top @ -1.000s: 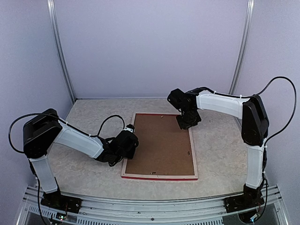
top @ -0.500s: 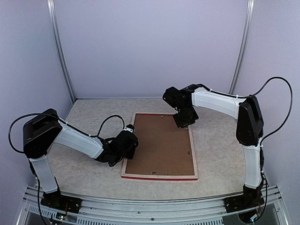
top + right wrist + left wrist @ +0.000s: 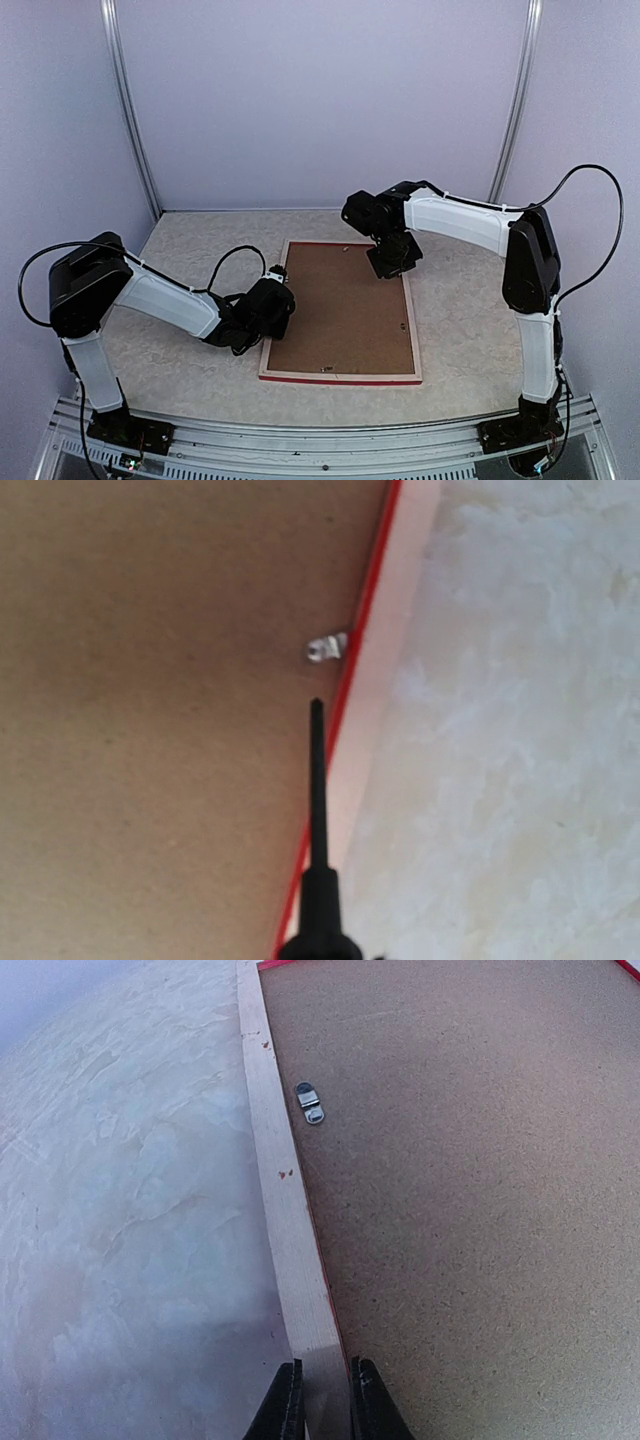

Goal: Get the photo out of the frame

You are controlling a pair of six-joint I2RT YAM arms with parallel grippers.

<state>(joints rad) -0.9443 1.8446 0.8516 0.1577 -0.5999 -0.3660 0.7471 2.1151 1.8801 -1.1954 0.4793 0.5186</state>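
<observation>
from above, the frame lies face down at centre view, backing up, the photo hidden beneath. the left gripper is on its left edge, the right gripper over its upper right. left wrist: jaws pinch the rail at bottom centre; a weak pinch would let the frame skid. right wrist: the held screwdriver points just under the clip at centre; a slip could gouge the backing.

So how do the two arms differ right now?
The left gripper sits low at the left rail of the frame, fingers closed either side of the pale wood. The right gripper hangs above the far right part, holding a thin black tool aimed near a metal clip. Only the left is down at the face-down frame.
</observation>
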